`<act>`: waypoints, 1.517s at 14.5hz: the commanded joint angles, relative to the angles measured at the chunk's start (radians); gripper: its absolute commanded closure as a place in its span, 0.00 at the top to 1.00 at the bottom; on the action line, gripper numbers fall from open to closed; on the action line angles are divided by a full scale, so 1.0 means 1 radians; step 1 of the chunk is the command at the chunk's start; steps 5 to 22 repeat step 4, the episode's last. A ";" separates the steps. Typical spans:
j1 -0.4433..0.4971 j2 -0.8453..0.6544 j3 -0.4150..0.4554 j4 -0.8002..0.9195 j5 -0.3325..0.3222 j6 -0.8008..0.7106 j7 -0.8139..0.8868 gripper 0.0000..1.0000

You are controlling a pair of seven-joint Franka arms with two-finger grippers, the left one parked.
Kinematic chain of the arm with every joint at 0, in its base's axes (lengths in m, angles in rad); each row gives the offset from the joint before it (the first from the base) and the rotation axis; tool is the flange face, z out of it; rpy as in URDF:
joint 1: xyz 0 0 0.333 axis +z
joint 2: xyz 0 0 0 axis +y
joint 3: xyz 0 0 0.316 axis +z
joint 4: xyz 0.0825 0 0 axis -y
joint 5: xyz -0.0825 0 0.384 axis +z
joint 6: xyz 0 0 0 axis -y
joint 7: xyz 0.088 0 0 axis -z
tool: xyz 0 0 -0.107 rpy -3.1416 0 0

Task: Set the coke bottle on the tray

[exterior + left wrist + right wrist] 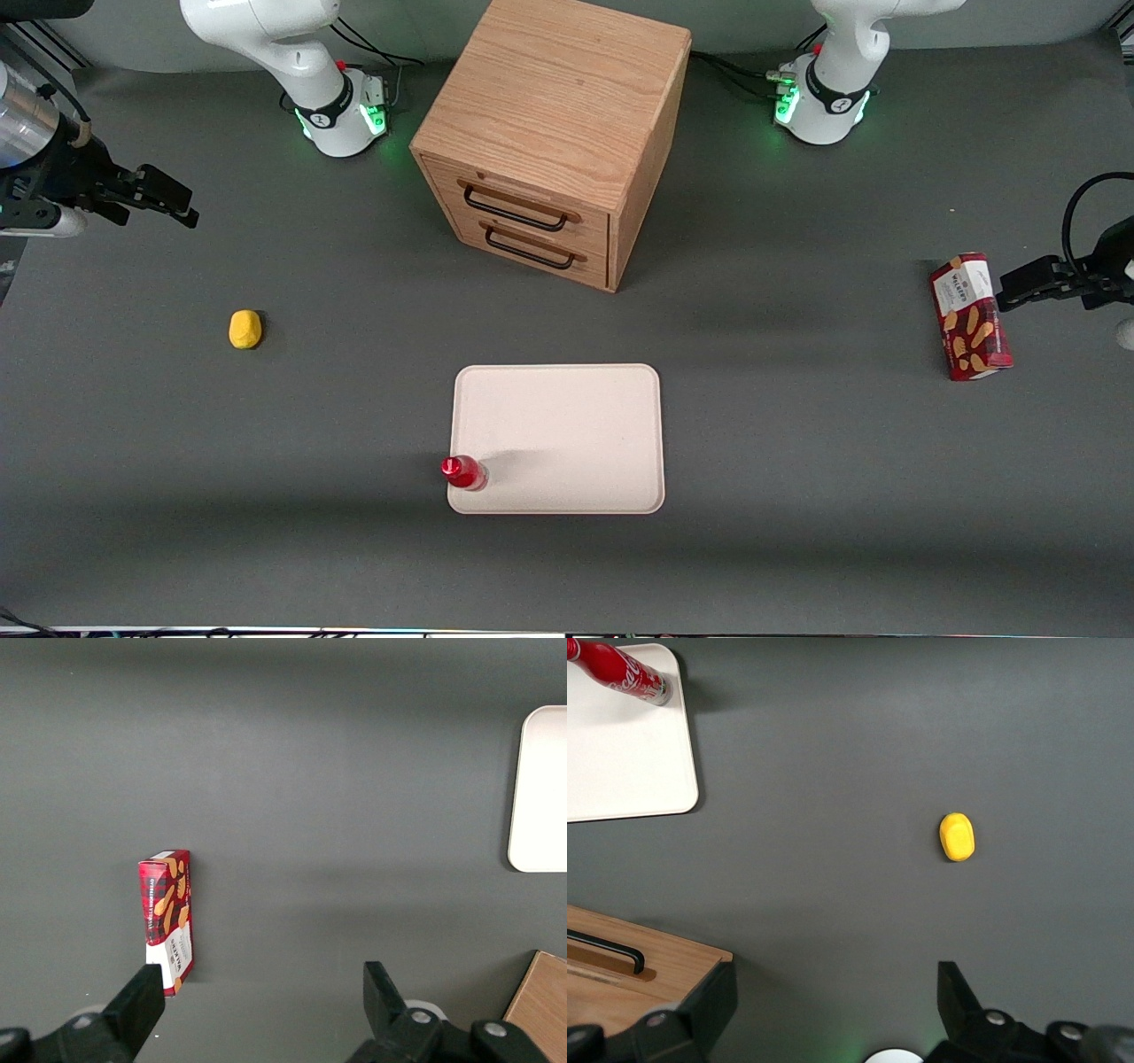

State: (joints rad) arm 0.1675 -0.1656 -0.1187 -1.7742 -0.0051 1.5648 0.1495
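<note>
Fingers (709, 1005) spread wide, empty; gripper (164, 202) raised at working arm's end. Coke bottle (464, 471) upright on tray (567, 425) corner.

The bottle (463, 471), small, shiny red with a red cap, stands upright on the tray (567, 434), in its corner nearest the front camera toward my working end. The tray, flat pale beige-pink, lies mid-table. My jaws (164, 199) hang open, well apart from both.

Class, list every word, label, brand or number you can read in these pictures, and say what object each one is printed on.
"Coca-Cola", white script, only partly legible: on the small shiny red coke bottle standing on a corner of the flat pale beige-pink tray.
Red rectangular biscuit box: white label and lettering, too blurred to read.
Wooden drawer cabinet, yellow lump: no text.
Right arm's end effector, open, holding nothing, above the table's working-arm end: no text.
</note>
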 commanded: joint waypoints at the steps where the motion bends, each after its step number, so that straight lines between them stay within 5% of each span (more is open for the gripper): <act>1: -0.002 0.081 -0.001 0.107 -0.015 -0.052 -0.031 1.00; 22: -0.003 0.090 -0.004 0.107 -0.015 -0.052 -0.036 1.00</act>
